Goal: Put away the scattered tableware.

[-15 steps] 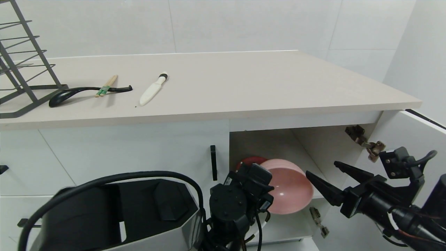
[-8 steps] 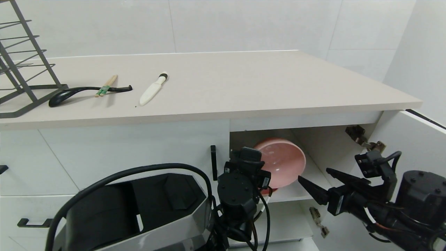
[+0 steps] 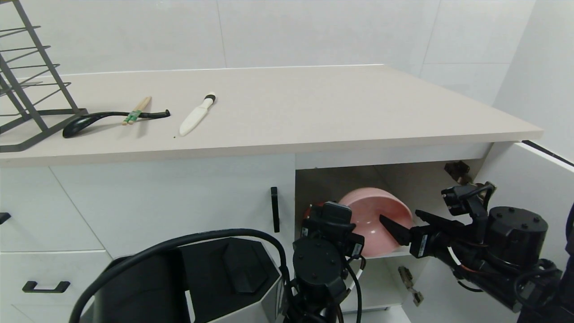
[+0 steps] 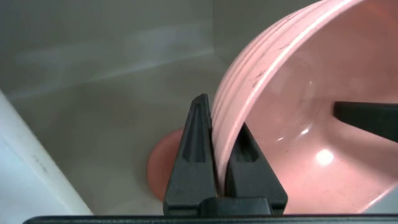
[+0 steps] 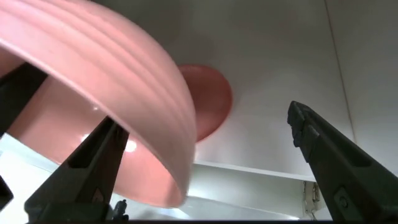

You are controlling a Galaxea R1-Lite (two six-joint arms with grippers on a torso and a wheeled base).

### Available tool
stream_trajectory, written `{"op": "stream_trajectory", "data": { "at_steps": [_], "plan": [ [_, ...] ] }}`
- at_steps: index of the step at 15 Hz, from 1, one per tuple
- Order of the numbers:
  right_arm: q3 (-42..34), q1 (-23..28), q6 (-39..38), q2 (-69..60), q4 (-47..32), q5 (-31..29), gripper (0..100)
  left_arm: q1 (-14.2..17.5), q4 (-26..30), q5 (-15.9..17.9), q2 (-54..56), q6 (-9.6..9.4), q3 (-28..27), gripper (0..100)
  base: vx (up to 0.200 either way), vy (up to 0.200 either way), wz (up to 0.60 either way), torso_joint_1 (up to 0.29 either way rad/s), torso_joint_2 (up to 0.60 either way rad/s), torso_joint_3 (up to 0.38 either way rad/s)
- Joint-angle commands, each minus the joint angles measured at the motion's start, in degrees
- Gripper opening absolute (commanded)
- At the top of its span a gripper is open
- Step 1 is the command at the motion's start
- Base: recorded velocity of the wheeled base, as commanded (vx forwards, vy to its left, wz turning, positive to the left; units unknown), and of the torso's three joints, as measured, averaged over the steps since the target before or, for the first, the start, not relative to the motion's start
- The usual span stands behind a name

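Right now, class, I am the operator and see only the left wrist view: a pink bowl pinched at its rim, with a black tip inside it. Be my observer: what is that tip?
Observer: It is a finger of the right gripper. That gripper is open, with one finger inside the bowl and the other outside its wall.
Operator: Is the door open?
Observer: Yes, it stands open on the robot's right.
Operator: What is on the counter?
Observer: A black spoon, chopsticks and a white knife.
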State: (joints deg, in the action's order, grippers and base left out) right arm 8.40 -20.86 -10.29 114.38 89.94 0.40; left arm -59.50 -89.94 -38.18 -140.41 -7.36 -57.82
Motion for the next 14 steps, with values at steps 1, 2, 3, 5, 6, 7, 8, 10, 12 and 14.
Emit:
{"op": "stream_trajectory", "data": {
  "at_steps": [1, 2, 3, 5, 6, 7, 8, 10, 12, 14],
  "plan": [
    [0.0, 0.5, 0.0, 0.4, 0.1, 0.0, 100, 0.5, -0.1, 0.0, -0.1, 0.24, 0.3, 0, 0.0, 0.0, 0.0, 0.0, 0.0, 0.0],
    [0.0, 0.8, 0.0, 0.4, 0.1, 0.0, 100, 0.7, -0.1, 0.1, -0.1, 0.42, 0.3, 0, 0.0, 0.0, 0.0, 0.0, 0.0, 0.0],
    [0.0, 0.9, 0.0, 0.5, 0.1, 0.0, 100, 0.6, -0.1, 0.3, -0.1, 1.21, 0.3, 0, 0.0, 0.0, 0.0, 0.0, 0.0, 0.0],
    [-0.2, 0.5, -0.1, 0.2, 0.1, 0.0, 0, 0.5, -0.1, 1.8, -0.1, 1.83, 0.3, 0, 0.0, 0.0, 0.0, 0.0, 0.0, 0.0],
    [-0.4, 0.3, -0.1, -0.2, 0.1, 0.0, 0, 0.5, -0.1, 3.6, -0.1, 2.27, 0.4, 0, 0.0, 0.0, 0.0, 0.0, 0.0, 0.0],
    [-0.5, 0.1, 0.0, -1.1, 0.1, 0.0, 0, 0.4, -0.1, 4.4, -0.1, 2.62, 0.4, 0, 0.0, 0.0, 0.0, 0.0, 0.0, 0.0],
    [-0.7, -0.4, 0.0, -1.2, 0.1, 0.0, 0, 0.3, -0.1, 5.3, -0.1, 2.7, 0.5, 0, 0.0, 0.0, 0.0, 0.0, 0.0, 0.0],
    [-0.9, -2.3, 0.0, -1.7, 0.1, 0.0, 0, 0.4, -0.1, 6.3, -0.7, 2.62, 0.4, 0, 0.0, 0.0, 0.0, 0.0, 0.0, 0.0],
    [-1.4, -3.3, 0.0, -2.3, 0.1, 0.0, 0, 0.6, -0.1, 6.3, -1.1, 2.44, 0.4, 0, 0.0, 0.0, 0.0, 0.0, 0.0, 0.0],
    [-1.3, -3.3, 0.0, -2.3, 0.1, 0.0, 0, 0.6, -0.1, 6.4, -1.2, 2.27, 0.4, 0, 0.0, 0.0, 0.0, 0.0, 0.0, 0.0]
  ]
}}
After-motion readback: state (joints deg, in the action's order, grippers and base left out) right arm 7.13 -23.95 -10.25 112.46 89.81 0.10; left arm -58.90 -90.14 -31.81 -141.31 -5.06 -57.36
